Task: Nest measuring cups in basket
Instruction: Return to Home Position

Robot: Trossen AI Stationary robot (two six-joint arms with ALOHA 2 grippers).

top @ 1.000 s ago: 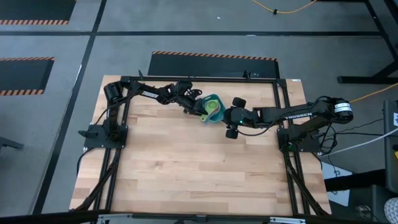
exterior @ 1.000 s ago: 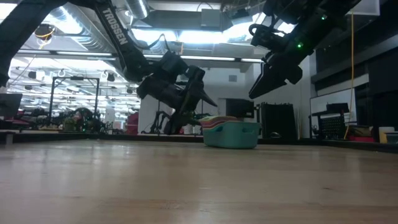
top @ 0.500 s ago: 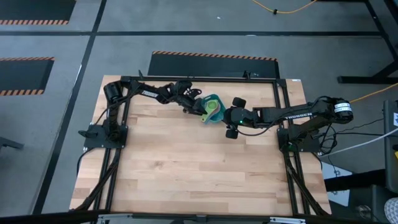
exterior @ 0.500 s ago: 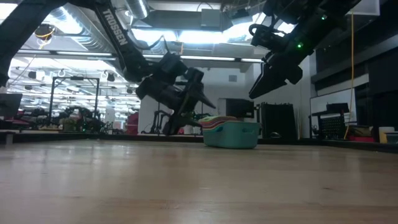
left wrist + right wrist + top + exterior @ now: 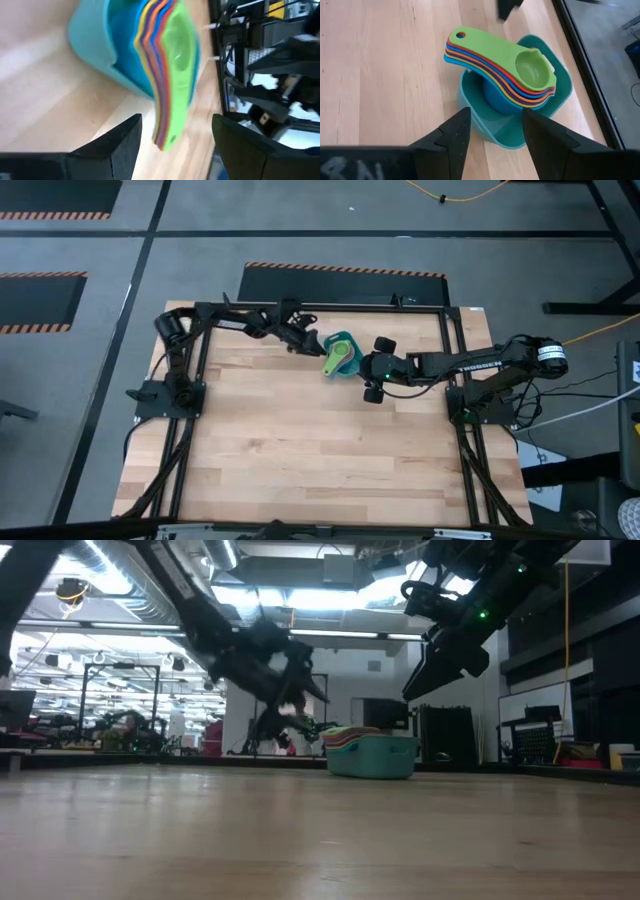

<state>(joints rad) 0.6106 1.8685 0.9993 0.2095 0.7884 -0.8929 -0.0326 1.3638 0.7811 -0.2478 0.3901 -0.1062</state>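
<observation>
Nested measuring cups (image 5: 505,60) sit in the basket (image 5: 492,127), and both pincers are released.
In the high view the basket lies at upper centre of the tabletop (image 5: 300,440). The green cup is on top, the others show only as coloured edges, and the handles jut past the rim. The left pincer (image 5: 305,342), a blur in the low view, and the right pincer (image 5: 496,112) flank the basket, spread and empty.

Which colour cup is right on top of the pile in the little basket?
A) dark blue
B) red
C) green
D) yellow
C: the green cup lies uppermost, with the other cups nested under it in the teal basket.
</observation>
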